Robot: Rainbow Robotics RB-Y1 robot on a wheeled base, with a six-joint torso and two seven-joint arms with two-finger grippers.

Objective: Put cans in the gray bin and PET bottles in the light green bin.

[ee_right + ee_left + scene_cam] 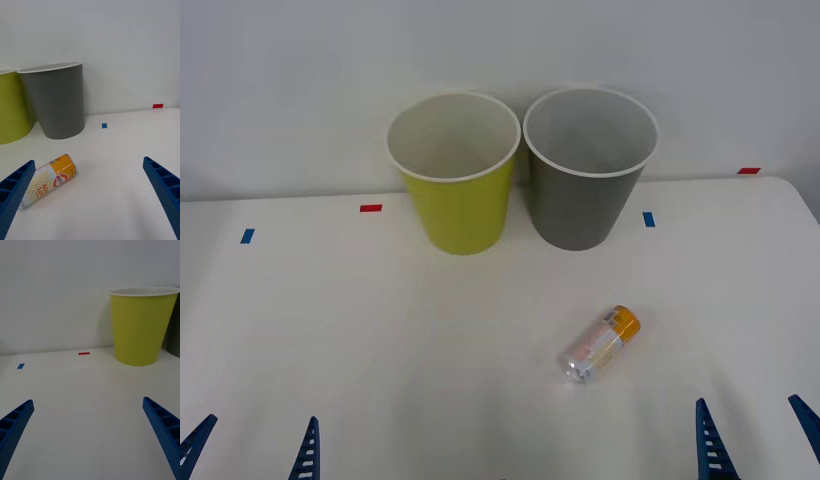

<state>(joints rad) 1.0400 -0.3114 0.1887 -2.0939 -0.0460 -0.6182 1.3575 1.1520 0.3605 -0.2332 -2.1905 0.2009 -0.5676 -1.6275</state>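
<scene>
The can (pixel 601 344) is lying on its side on the white surface (pixel 380 330), in front of the gray bin (pixel 588 170) and well apart from it, its orange end pointing toward the bins and its silver end toward the robot. The green bin (pixel 455 175) is standing just beside the gray one, on its left, both upright and with nothing showing inside them in the front view.

Judging by its look, the can is going to be light and stiff enough for a modest squeeze, though thin walls may be denting if pinched hard — and a smooth round body lying down is likely to be rolling at a nudge. The best hold seems to be across the middle of the barrel, fingers closing on the two long sides so it cannot roll away.

The right pincer (pixel 755 440) is waiting well above the table at the near edge, fingers spread wide and holding nothing, nearer to the can than the other. The left pincer (pixel 252 448) is sitting parked at the near left corner, also spread and bare.

The right wrist view is giving what the front view is not: the label's lettering, and the can (pixel 48 180) lying just by one spread finger (pixel 15 187), not between the two. The front view alone is showing down into both bins — the left wrist view is offering the green bin (pixel 141 328) from the side and a red tape mark (pixel 84 353) on the surface
</scene>
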